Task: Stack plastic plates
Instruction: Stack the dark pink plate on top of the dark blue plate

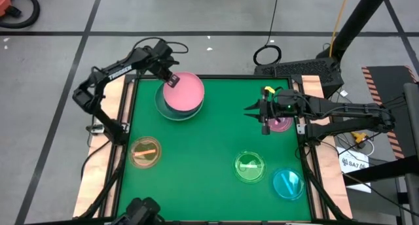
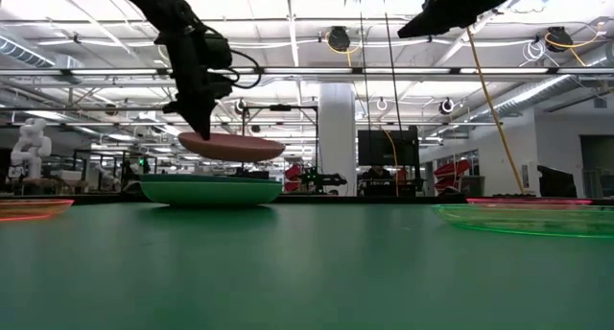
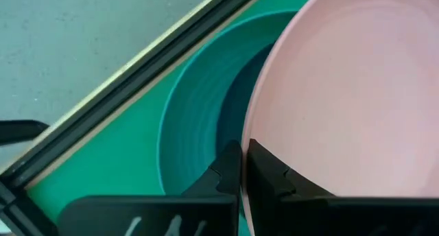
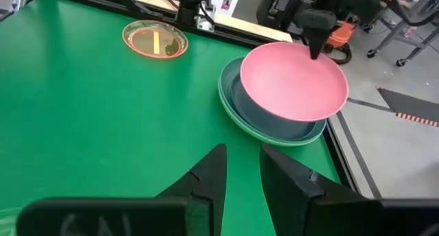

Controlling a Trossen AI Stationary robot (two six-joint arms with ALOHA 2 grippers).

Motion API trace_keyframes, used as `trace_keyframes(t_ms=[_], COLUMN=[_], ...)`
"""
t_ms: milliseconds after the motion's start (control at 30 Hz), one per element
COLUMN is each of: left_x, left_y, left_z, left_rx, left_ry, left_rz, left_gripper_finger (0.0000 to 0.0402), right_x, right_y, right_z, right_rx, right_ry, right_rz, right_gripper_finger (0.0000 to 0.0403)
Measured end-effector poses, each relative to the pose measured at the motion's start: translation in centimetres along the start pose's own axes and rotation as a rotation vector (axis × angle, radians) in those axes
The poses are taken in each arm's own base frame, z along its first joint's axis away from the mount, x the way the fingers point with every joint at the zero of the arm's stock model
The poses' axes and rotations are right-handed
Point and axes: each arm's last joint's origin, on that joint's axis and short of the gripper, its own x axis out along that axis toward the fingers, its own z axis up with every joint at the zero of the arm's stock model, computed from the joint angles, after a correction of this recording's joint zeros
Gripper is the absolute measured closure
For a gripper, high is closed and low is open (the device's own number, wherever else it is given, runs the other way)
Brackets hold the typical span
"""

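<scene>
Green table (image 1: 196, 153) spreads below me, where upper left my left gripper (image 1: 173, 79) pinches the pink plate (image 1: 183, 93) tilted just above the stack (image 1: 171, 111), so an off-centre release could slide it off, while my right gripper (image 1: 264, 112) waits slightly parted at right.

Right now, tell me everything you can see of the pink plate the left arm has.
The pink plate is round, shallow, smooth and opaque, plastic by its look, with a plain raised rim. The left gripper pinches its far rim, fingers shut on the edge. In the low view it hangs slightly tilted just above the stack, with a gap under it and nothing else touching it. The stack below shows a grey-teal plate inside a light green plate, near the table's far left corner.
</scene>
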Motion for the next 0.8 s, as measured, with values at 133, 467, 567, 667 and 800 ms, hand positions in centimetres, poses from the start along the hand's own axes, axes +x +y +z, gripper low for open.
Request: trace_keyframes(t_ms=[133,467,567,667,800], left_x=[0.7,2.1,2.1,2.2,2.2], left_y=[0.4,0.7,0.5,0.4,0.2], left_z=[0.3,0.2,0.1,0.1,0.1], left_rx=[-0.005,-0.013,-0.011,-0.018,-0.015], left_ry=[0.034,0.106,0.114,0.114,0.117], left_rz=[0.021,0.040,0.042,0.045,0.054], left_gripper_finger=[0.0389,0.0385,0.0384,0.0384,0.0379], right_x=[0.0,0.0,0.0,0.0,0.0], right_y=[0.1,-0.1,-0.1,-0.1,-0.1], right_z=[-0.2,-0.3,-0.3,-0.3,-0.3], right_rx=[0.001,0.048,0.048,0.047,0.048], right_ry=[0.018,0.048,0.048,0.048,0.048], right_rz=[0.005,-0.062,-0.060,-0.060,-0.060], right_gripper_finger=[0.0322,0.0322,0.0322,0.0322,0.0322])
